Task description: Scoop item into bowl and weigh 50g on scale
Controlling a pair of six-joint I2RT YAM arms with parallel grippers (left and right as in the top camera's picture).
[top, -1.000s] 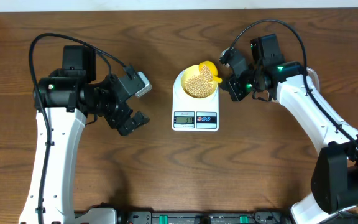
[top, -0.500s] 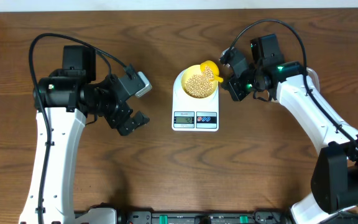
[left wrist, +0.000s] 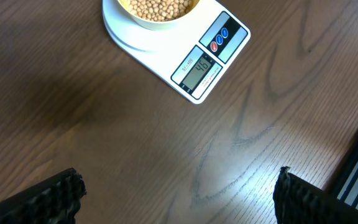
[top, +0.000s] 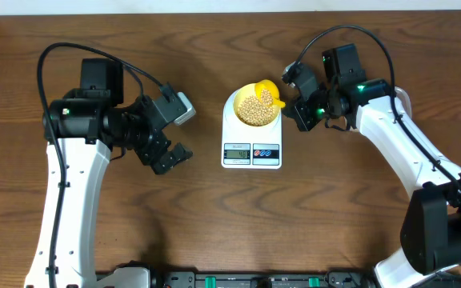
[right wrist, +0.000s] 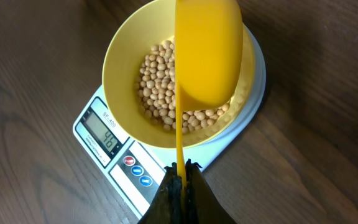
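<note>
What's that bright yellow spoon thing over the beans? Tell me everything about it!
It's a bright yellow scoop, smooth and plastic-looking, with a rounded cup and a thin, straight handle. The right hand is shut on the handle's end. The cup hangs over the pale-yellow bowl of beans, which sits on the white scale. The cup holds some beans. I can't tell whether it touches the beans below.

The left arm [top: 62,184] and the right arm [top: 406,144] have smooth white link covers and black joint housings. A thin black cable [top: 70,46] loops over each arm. A small green light [top: 361,88] glows on each. The left tool [top: 186,132] has black ribbed fingers [left wrist: 48,199]. The right tool [right wrist: 179,180] is also black.
</note>
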